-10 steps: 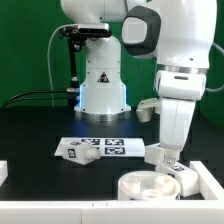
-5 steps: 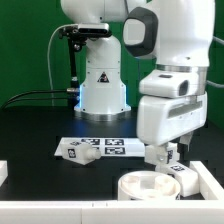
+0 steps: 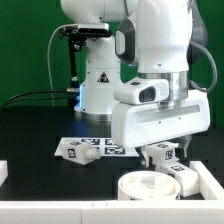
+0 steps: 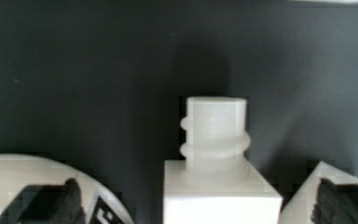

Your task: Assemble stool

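My gripper (image 3: 164,156) hangs low over the table just behind the round white seat disc (image 3: 146,185). In the wrist view a white stool leg (image 4: 215,150) lies between my dark fingers (image 4: 51,205), with a dark gap on each side, so the jaws stand open around it without touching. That leg, with a black-and-white tag, shows under the hand in the exterior view (image 3: 160,153). A second tagged leg (image 3: 78,150) lies at the exterior view's left. A third leg (image 3: 194,177) lies beside the seat at the right.
The marker board (image 3: 108,147) lies flat between the left leg and my hand. The robot base (image 3: 100,92) stands behind it with cables at the exterior view's left. A white ledge (image 3: 60,212) runs along the near table edge.
The wrist and hand have turned over the last second, so the broad white side of the hand now faces the camera. The gripper stays low over the same leg by the seat.
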